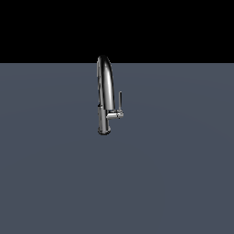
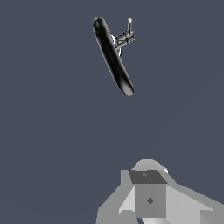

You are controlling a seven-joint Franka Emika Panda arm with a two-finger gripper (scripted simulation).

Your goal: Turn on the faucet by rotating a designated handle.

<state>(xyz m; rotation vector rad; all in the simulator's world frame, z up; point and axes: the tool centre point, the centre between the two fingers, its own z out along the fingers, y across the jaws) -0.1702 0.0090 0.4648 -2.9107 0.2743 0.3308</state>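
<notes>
A chrome faucet (image 1: 104, 96) stands alone on the grey worktop (image 1: 183, 173), its handle (image 1: 120, 99) upright on the exterior view's right. The pincer (image 2: 151, 199), well apart from it, looks down on the handle, presumably lining up; its jaws' state cannot be told.

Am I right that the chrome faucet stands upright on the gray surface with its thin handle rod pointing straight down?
Not quite. The faucet does stand upright on the gray surface, but the handle rod points straight up from its side stub, as the exterior view shows.
</notes>
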